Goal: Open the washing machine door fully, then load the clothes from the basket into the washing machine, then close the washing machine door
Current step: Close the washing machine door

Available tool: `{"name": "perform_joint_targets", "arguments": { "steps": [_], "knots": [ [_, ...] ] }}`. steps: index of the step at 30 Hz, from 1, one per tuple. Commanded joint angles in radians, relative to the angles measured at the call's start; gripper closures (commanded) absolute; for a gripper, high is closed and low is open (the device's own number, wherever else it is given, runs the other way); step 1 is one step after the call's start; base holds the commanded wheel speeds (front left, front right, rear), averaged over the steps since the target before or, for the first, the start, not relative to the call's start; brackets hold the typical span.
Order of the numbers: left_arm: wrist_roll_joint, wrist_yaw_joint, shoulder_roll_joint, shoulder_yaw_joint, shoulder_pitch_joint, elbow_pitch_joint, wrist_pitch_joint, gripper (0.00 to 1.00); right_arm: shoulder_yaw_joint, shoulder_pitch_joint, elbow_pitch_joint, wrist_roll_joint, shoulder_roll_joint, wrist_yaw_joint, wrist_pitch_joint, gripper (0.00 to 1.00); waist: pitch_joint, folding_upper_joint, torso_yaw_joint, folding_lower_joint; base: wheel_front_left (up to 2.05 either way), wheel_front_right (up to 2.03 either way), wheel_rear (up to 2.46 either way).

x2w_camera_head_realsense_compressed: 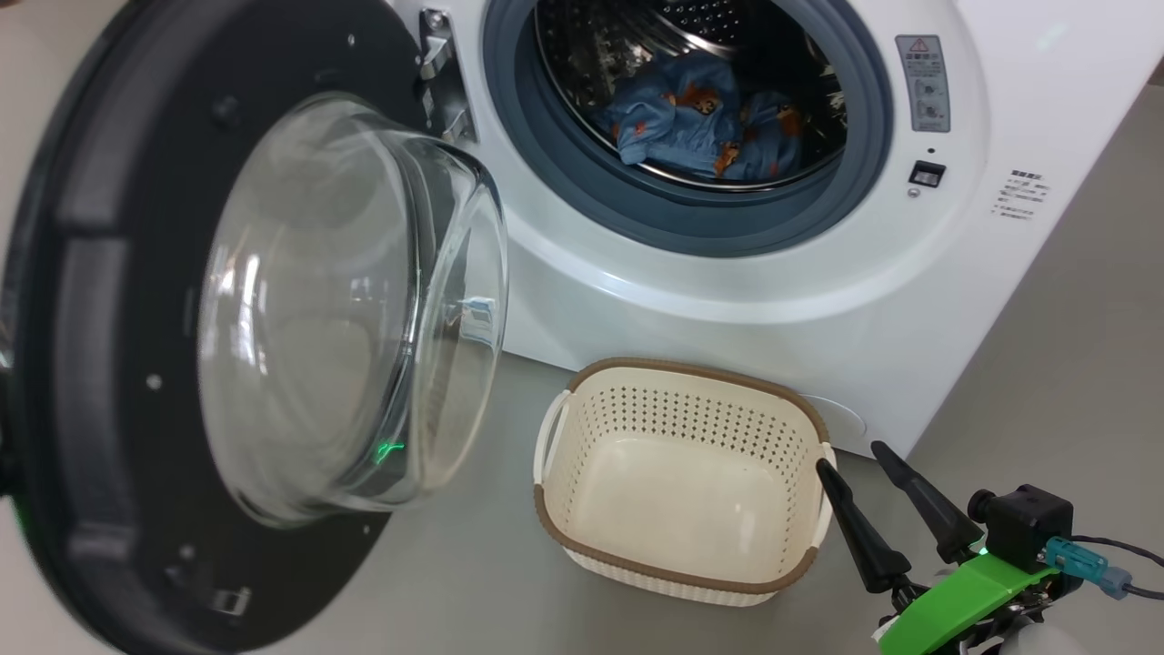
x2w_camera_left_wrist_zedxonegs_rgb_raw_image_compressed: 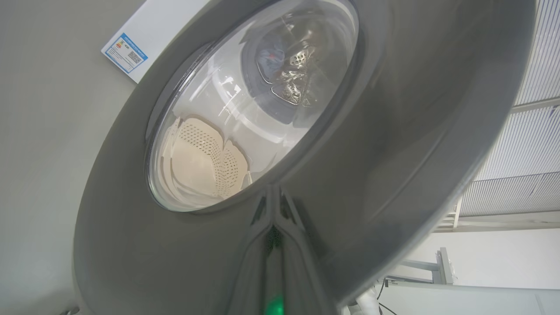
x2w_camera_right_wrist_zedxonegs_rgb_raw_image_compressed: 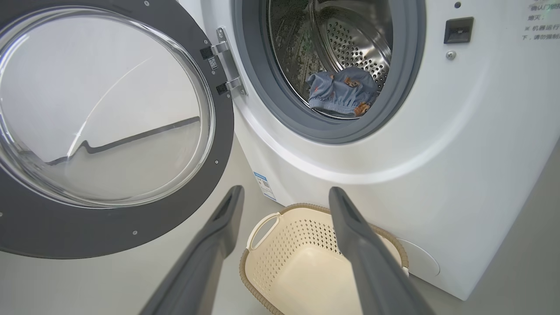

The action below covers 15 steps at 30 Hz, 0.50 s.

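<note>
clothes (x2w_camera_head_realsense_compressed: 700,118) in washing machine (x2w_camera_head_realsense_compressed: 727,300), basket (x2w_camera_head_realsense_compressed: 682,373) before it

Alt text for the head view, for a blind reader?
A white washing machine stands with its round door swung open to the left and blue printed clothes in the drum. An empty cream basket sits on the floor before it, the right end effector open beside it.

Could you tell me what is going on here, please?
The robot is doing laundry. The washing machine door stands open, the clothes lie inside the washing machine, and the basket on the floor is empty. The right claw hangs open beside the basket's right rim, holding nothing. The left claw is shut, pointing at the door's outer face, so closing the door looks like the step left.
</note>
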Motion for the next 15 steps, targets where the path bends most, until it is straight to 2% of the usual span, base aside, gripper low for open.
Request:
{"name": "perform_joint_targets", "arguments": {
  "steps": [1,10,15],
  "knots": [
    [-0.010,-0.003,0.034,0.035,-0.008,-0.074,0.025,1.00,0.010,0.012,-0.028,0.000,0.000,0.002,-0.012,0.00,-0.003,0.0000,-0.011,0.0000,0.00,0.00,0.00],
    [-0.024,-0.003,-0.049,-0.022,0.015,-0.275,0.101,1.00,-0.015,0.010,-0.037,-0.007,0.017,0.002,-0.012,0.00,0.003,0.0000,-0.075,0.0000,0.00,0.00,0.00],
    [-0.023,-0.003,-0.085,-0.055,-0.001,-0.316,0.115,1.00,-0.027,0.009,-0.041,-0.011,0.030,0.002,-0.012,0.00,0.009,0.0000,-0.113,0.0000,0.00,0.00,0.00]
  ]
}}
